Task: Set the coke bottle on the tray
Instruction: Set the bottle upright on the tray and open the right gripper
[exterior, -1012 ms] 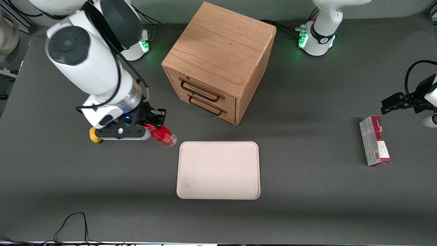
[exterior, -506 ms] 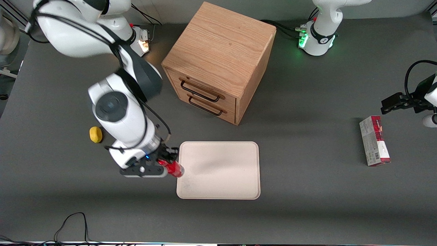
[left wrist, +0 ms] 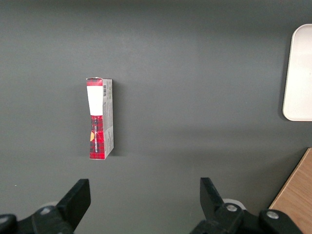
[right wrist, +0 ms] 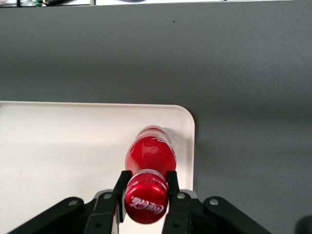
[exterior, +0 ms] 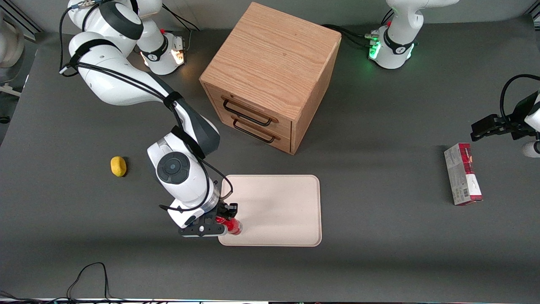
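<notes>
Presently, one entry per item, in order across the front view.

Lemon-like lump (exterior: 118,166): small, rounded, yellow, matt. Lies on the dark table, well apart from the gripper, toward the working arm's end. Not part of the task.

Gripper (exterior: 228,219): black two-finger type, clamped on the neck just under the cap, a hold that lets the body hang free below. It is over the tray corner nearest the front camera at the working arm's end.

Coke bottle (right wrist: 150,161): bright red, glossy, narrow neck, red cap with white script. Hangs roughly upright beneath the fingers (right wrist: 171,181), body just inside the tray rim. Whether its base touches cannot be told.

Tray (exterior: 278,207): cream, flat, rectangular, rounded corners, low raised rim, smooth. Most of it spreads away from the gripper toward the parked arm.

Cabinet (exterior: 270,76): oak-grain box, two drawers with dark wire handles, farther from the camera than the gripper.

Carton (exterior: 463,174): red-and-grey, lying flat, toward the parked arm's end.
</notes>
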`<action>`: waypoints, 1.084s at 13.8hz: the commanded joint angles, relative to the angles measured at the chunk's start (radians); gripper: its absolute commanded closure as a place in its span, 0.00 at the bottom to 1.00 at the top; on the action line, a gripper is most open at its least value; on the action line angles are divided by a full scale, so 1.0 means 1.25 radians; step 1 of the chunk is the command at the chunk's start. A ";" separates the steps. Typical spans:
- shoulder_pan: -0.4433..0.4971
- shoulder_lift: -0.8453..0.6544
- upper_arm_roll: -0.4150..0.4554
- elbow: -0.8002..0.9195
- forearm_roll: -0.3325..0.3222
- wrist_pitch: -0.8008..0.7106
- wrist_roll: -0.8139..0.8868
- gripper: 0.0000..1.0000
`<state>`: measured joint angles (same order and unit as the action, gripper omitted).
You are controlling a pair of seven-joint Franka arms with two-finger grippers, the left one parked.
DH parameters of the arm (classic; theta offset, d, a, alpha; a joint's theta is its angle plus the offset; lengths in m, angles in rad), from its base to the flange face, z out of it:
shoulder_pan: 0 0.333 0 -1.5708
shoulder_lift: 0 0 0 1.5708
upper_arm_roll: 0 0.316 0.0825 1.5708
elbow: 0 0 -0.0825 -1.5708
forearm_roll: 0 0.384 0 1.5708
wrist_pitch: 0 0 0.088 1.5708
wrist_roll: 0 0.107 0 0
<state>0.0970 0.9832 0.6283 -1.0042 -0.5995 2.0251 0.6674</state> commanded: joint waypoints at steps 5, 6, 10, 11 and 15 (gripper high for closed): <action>0.024 0.020 -0.014 0.029 -0.042 0.032 0.015 0.00; 0.024 0.014 -0.014 0.030 -0.043 0.030 0.013 0.00; 0.022 -0.077 -0.019 0.024 -0.030 -0.129 -0.009 0.00; 0.022 -0.122 -0.041 0.001 0.004 -0.173 -0.037 0.00; 0.046 -0.403 -0.350 -0.217 0.394 -0.195 -0.247 0.00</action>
<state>0.1524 0.6430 0.2903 -1.0855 -0.2077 1.7660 0.4268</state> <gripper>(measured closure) 0.000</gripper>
